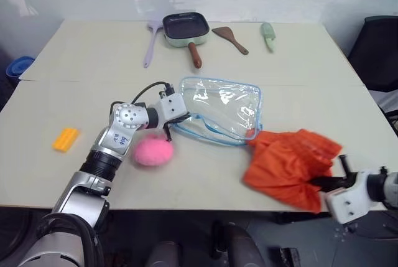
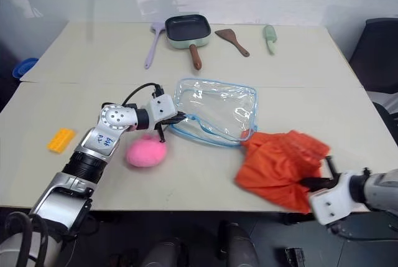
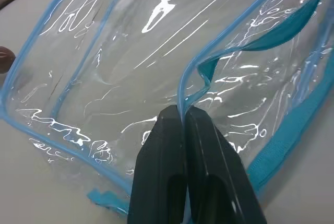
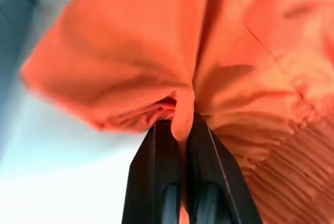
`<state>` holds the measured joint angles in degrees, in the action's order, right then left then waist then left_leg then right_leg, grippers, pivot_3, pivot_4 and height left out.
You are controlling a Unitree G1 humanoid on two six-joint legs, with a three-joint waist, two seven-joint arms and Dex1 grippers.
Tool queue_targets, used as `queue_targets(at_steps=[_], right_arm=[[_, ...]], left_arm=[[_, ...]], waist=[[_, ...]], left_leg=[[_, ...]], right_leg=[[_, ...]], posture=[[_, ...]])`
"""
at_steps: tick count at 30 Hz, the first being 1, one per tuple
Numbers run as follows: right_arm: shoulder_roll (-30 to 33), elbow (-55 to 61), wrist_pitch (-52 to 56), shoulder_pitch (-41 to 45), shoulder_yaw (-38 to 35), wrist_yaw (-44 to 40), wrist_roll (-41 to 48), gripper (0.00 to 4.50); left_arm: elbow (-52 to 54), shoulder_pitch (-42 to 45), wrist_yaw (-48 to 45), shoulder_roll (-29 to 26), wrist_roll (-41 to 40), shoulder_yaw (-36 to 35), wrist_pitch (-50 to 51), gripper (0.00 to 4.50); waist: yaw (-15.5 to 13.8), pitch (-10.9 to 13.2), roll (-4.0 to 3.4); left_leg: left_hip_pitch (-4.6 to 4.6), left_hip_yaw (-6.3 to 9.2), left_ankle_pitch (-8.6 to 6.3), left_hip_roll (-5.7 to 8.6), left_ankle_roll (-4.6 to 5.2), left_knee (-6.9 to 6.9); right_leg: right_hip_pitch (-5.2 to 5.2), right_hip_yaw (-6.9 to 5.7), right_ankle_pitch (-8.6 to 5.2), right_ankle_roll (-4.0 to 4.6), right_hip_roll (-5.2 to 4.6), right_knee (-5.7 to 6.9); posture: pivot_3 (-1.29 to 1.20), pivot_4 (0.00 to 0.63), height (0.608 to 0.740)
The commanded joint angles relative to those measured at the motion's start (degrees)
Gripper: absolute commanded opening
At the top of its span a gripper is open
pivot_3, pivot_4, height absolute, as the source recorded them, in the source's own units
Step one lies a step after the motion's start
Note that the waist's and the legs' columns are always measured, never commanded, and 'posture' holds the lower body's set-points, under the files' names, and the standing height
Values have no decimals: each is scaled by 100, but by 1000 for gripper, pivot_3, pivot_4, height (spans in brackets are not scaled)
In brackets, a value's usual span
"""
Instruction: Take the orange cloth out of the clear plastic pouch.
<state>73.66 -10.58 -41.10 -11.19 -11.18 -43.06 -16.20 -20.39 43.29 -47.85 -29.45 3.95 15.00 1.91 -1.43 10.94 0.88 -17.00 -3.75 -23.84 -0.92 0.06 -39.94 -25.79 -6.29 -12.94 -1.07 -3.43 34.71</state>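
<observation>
Table [image 1: 74, 99] first: clear plastic pouch [image 1: 221, 108] flat mid-table, edge trim pinched by left gripper [image 3: 182, 113]; orange cloth [image 1: 289, 164] almost wholly out at near right edge (one corner touching pouch mouth), clamped in right gripper [image 4: 182, 125]. Best: anchor pouch, draw cloth clear, avoid dragging.

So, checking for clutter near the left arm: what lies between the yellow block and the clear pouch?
The pink fluffy ball and the left gripper lie between the yellow block and the pouch, seen in both eye views.
</observation>
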Motion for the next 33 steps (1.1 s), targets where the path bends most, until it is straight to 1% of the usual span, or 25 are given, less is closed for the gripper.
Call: queue_targets(at_steps=[1, 4, 6, 8, 12, 14, 15, 21, 22, 25, 28, 31, 33], right_arm=[[-141, -1051, 862, 200, -584, 651, -18, 44], [-785, -592, 1850, 183, -752, 449, 845, 44], [-1107, -230, 2415, 92, -841, 465, 1010, 44], [-1457, 116, 2987, 132, -925, 653, 1111, 44], [-2203, 1055, 3668, 317, -821, 505, 1905, 44], [-2423, 1392, 3891, 407, -729, 458, 2086, 44], [-2497, 1481, 3968, 477, -661, 503, 2036, 44], [-2759, 1699, 4305, 642, -446, 448, 2094, 44], [-2772, 1736, 4335, 611, -428, 430, 2088, 6], [-2765, 1847, 4536, 491, -458, 341, 2154, 741], [-2701, 2165, 4824, 311, -694, 222, 2366, 1686], [-2664, 2738, 5520, 87, -1224, 42, 2999, 2742], [-2593, 3159, 6326, -123, -1840, -222, 3803, 3470]], left_arm=[[629, -317, -370, -116, -213, -60, -58, 62], [1070, -578, -663, -127, -353, -14, -13, 62], [1257, -683, -701, -132, -259, 42, -2, 62], [1371, -735, -740, -112, -241, 56, 37, 62], [1598, -794, -924, -57, -391, 72, 247, 62], [1676, -809, -992, -35, -423, 86, 332, 62], [1714, -797, -1004, -15, -430, 93, 396, 62], [1884, -725, -1051, 67, -614, 26, 943, 62], [1894, -731, -1026, 75, -648, -6, 1044, 276], [1976, -776, -1031, 69, -814, -100, 1312, 986], [2254, -857, -1054, 36, -1134, -302, 1751, 1854], [2607, -879, -1043, -2, -1864, -870, 2629, 2837], [2859, -914, -1224, -228, -2607, -1399, 3423, 3481]], waist=[[-5, 1, -3], [0, 1, -2], [1, 1, -8], [0, 0, -20], [26, 1, -25], [34, 3, -28], [30, 3, -30], [-14, 4, -31], [-11, 4, -31], [-2, 4, -30], [1, 4, -31], [4, 5, -32], [11, 5, -33]], left_leg=[[0, -2, 0, 1, 0, 0], [-1, 1, 0, -6, -3, -1], [-1, 4, 2, -8, -8, -3], [0, 3, 2, -7, -10, -2], [2, 2, 2, -6, -10, -2], [3, 2, 2, -7, -10, -2], [3, 2, 2, -7, -10, -2], [-3, 9, 2, -2, -8, -4], [-3, 9, 2, -2, -7, -4], [-3, 8, 2, -2, -5, -4], [-3, 9, 2, -2, -5, -3], [-3, 10, 1, -2, -5, -4], [-2, 13, 1, -5, -5, -4]], right_leg=[[0, 1, 0, 0, -2, 0], [0, -1, 0, 1, 3, -3], [1, -2, 0, 1, 5, -1], [1, 2, 0, 1, 3, 2], [0, 6, 0, 0, 4, 7], [-1, 6, 0, 0, 4, 10], [-1, 6, 0, 1, 4, 11], [-1, 0, 0, 0, 2, 9], [-1, 0, 0, 0, 2, 9], [-1, 0, 0, 0, 2, 8], [-1, 0, 0, 0, 3, 9], [-1, 1, 0, 0, 2, 10], [-1, 1, 0, 0, 3, 11]], posture=[[0, 150, 740], [0, 150, 740], [0, 150, 740], [0, 150, 740], [0, 150, 740], [0, 150, 740], [0, 150, 740], [0, 150, 740], [0, 150, 740], [0, 150, 740], [0, 150, 740], [0, 150, 740], [0, 150, 740]])
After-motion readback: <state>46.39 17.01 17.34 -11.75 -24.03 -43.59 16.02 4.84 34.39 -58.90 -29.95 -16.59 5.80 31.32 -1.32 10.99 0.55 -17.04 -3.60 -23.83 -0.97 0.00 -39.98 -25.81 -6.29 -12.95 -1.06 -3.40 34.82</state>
